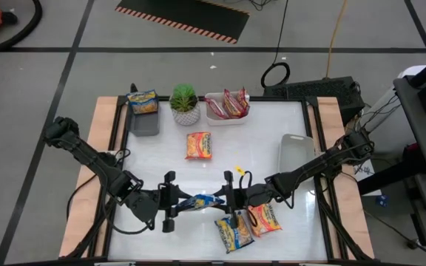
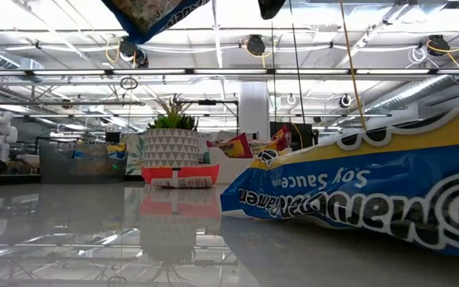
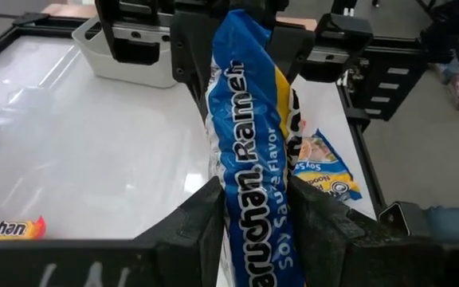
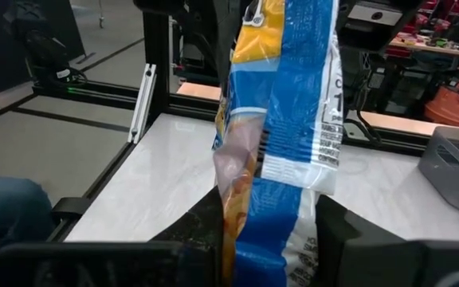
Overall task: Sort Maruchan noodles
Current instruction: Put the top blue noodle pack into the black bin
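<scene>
Both claws, left claw (image 1: 174, 203) and right claw (image 1: 229, 198), pinch the blue packet (image 1: 200, 200) between them, so only one should let go.

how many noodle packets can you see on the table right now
7, maybe more hidden: one in the grey tray, two in the white tray, one mid-table, one blue packet held between left gripper and right gripper, two near the front edge.

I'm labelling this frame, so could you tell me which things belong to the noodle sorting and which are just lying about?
Job:
blue packet, held by left gripper and right gripper
loose packets
centre packet
grey tray
white tray

Lying about:
potted plant
</scene>
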Controlling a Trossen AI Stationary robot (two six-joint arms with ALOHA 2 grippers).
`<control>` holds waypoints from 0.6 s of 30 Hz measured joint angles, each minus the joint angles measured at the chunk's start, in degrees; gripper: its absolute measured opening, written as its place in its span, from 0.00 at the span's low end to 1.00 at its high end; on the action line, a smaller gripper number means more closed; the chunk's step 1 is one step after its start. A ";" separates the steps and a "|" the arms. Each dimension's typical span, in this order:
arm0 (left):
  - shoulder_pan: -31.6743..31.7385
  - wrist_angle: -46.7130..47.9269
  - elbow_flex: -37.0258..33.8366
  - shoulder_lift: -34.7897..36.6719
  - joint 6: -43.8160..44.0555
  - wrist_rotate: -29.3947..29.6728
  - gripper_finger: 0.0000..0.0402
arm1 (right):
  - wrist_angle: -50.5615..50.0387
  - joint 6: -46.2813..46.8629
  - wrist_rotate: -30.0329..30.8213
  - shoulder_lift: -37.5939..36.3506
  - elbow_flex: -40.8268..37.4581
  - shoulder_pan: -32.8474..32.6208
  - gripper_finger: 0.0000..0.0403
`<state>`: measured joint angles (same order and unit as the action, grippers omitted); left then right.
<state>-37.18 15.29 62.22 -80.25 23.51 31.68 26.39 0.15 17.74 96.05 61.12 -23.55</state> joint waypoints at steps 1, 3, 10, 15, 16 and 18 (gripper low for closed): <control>-0.06 0.00 0.00 0.00 -0.50 -0.06 0.32 | 0.00 0.02 0.00 0.00 0.00 0.00 0.24; -0.49 0.04 0.00 0.00 -2.31 -0.08 0.32 | 0.04 0.02 0.00 0.00 0.00 0.02 0.25; -1.13 1.33 0.00 0.00 -5.36 0.04 0.25 | 0.01 -0.22 0.00 0.02 0.00 0.09 0.25; -1.15 1.32 0.02 0.00 -5.40 0.02 0.22 | -0.04 -0.20 0.00 0.02 0.00 0.09 0.25; -1.12 1.26 0.02 0.00 -5.40 0.02 0.21 | -0.04 -0.20 0.00 0.02 0.00 0.02 0.26; -1.08 1.10 0.01 0.00 -5.40 -0.13 0.21 | -0.03 -0.30 0.73 0.02 0.00 -0.48 0.27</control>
<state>-38.26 16.39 62.23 -80.25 18.11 31.55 26.36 -0.15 18.46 96.07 61.12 -24.03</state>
